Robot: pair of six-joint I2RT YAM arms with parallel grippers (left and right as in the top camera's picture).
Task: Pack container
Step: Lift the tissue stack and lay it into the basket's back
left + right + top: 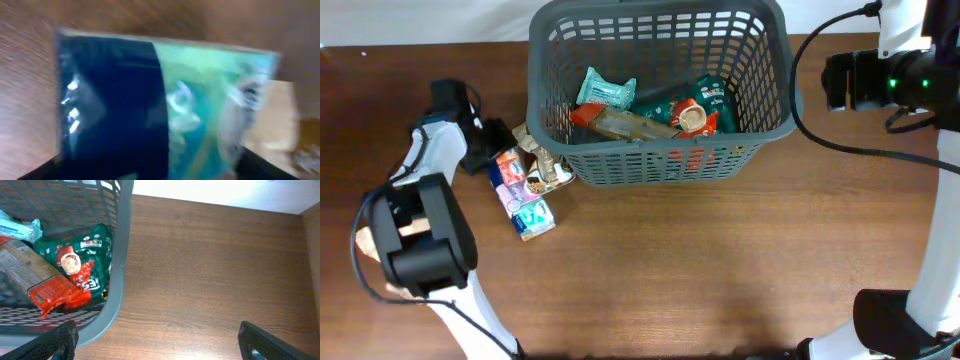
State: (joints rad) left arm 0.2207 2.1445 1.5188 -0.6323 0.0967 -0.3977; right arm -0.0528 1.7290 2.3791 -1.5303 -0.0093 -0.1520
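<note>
1. Three packs already lie in the container (660,165), seen from overhead: a teal pack (605,90), a long brown-red pack (630,123) and a green pack (698,108). The container sits at far ctr of the table (720,270). More lie outside, by its front-left corner: a long blue, red and teal pack (533,216) and a gold-brown pack (548,165) against or just beside the wall. My left gripper (488,145) is right by that pile. My right gripper (838,80) hangs off the container's right side, apart from it.
2. Left wrist: all blur. A navy-and-teal pack (165,110) fills the view, v. close. Dark bits in the btm corners may be my fingers. Can't tell if the jaws are apart or clamped on it.
3. Right wrist: jaws stand wide apart, nothing btwn them, over bare table. The container's right wall is at left of view w/ the green pack inside.
4. Handling, my guess: the container is stiff, light plastic. The thick rim is the best hold, but it prob needs no moving. The packs look soft, crinkly, slick, so pinch across the middle, not a corner.
</note>
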